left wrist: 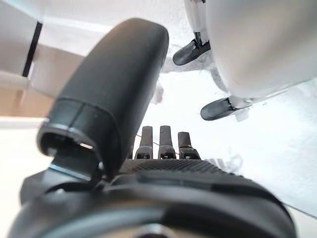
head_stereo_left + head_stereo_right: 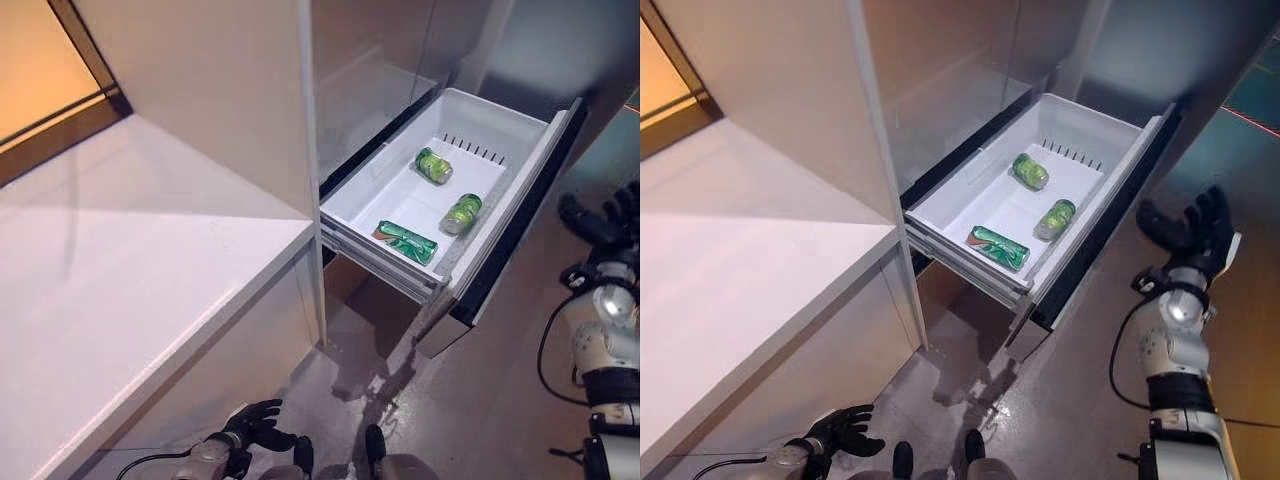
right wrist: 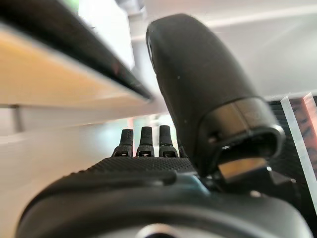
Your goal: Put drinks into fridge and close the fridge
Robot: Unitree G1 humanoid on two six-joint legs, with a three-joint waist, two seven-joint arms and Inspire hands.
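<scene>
The fridge's white drawer (image 2: 362,192) is pulled out at the middle right. Green cans lie on their sides in it: one at the back (image 2: 434,165), one at the right (image 2: 462,213), one at the front (image 2: 407,241). They also show in the right eye view, for instance the front can (image 2: 999,247). My right hand (image 2: 1196,233) is raised to the right of the drawer's dark front panel (image 2: 1102,229), fingers straight and spread, holding nothing. My left hand (image 2: 255,423) hangs low by the counter's base, fingers relaxed and empty.
A white counter (image 2: 120,260) fills the left side, with a tall beige cabinet wall (image 2: 220,90) beside the fridge. The grey floor (image 2: 470,400) lies below the drawer. The fridge's upper compartment (image 2: 370,70) stands behind the drawer.
</scene>
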